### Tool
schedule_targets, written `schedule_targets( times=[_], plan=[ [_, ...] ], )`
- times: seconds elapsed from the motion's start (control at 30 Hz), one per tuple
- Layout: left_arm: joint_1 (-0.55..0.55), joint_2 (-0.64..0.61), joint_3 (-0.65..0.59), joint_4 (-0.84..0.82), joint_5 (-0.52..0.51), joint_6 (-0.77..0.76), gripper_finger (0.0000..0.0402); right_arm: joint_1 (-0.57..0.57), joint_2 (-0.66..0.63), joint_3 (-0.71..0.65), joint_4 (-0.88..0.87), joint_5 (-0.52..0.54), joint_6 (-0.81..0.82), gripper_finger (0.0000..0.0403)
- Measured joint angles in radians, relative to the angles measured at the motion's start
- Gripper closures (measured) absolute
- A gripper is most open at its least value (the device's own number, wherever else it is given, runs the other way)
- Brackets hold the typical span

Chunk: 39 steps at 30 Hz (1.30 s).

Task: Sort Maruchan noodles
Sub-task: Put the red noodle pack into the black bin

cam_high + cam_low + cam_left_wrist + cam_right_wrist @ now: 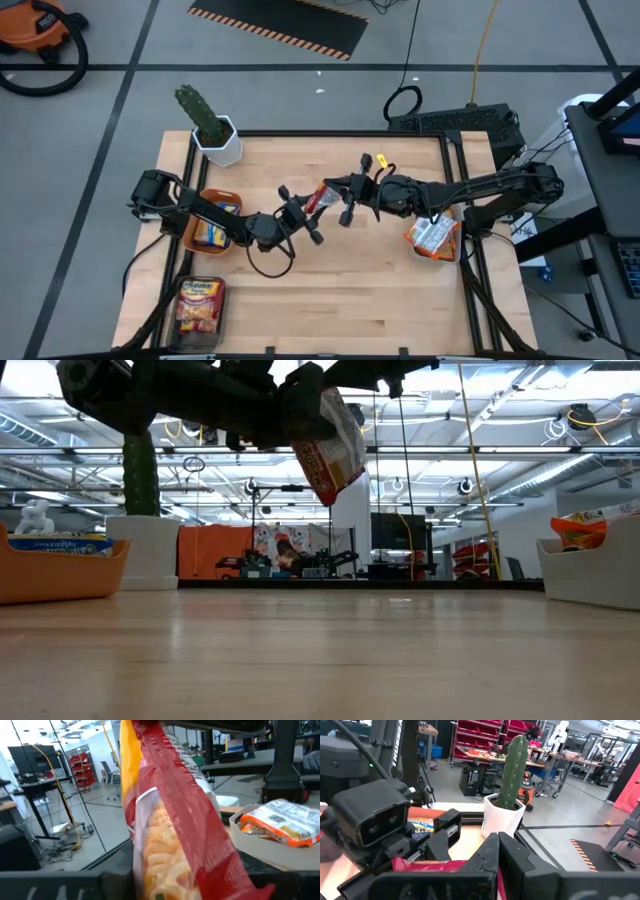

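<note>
A red-and-white noodle packet (320,197) hangs in the air over the middle of the table. It shows in the low view as a packet (330,450) high above the wood. My right gripper (338,200) reaches in from the table's right and is shut on it. My left gripper (303,213) comes from the left and stands right at the packet's left side. The packet (170,835) fills the left wrist view, and its clear window shows the noodles. Whether my left gripper touches the packet I cannot tell. My right gripper pinches the packet's upper end (427,866) between its two shut fingers (490,855). It reaches in level from the table's right. The packet hangs below the hold, tilted, and clear of the table.
An orange bowl (196,238) with blue-and-yellow packets sits at the left. A pale tray (447,257) with orange packets sits at the right. A tray (222,290) of red packets is at the near left. A cactus in a white pot (215,135) stands at the far left corner.
</note>
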Motion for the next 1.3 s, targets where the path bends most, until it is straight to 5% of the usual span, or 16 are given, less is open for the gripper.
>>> schedule_targets(
  times=[0.47, 0.67, 1.07, 1.3],
  plan=[
    [-0.162, -0.048, -0.001, -0.047, -0.248, 0.333, 0.0249, 0.006, -0.024, 0.001, -0.036, 0.002, -0.010, 0.0353],
    [-0.256, -0.127, -0.001, -0.202, -0.343, 0.394, 0.0246, 0.041, -0.113, 0.001, -0.132, 0.003, -0.008, 0.0330],
    [-0.602, -0.412, -0.001, -0.744, -0.385, 0.231, 0.0246, 0.095, -0.285, 0.001, -0.388, 0.002, 0.111, 0.0327],
    [-0.810, -0.530, -0.001, -0.905, -0.383, 0.163, 0.0245, 0.115, -0.273, 0.001, -0.382, 0.002, 0.134, 0.0327]
  ],
)
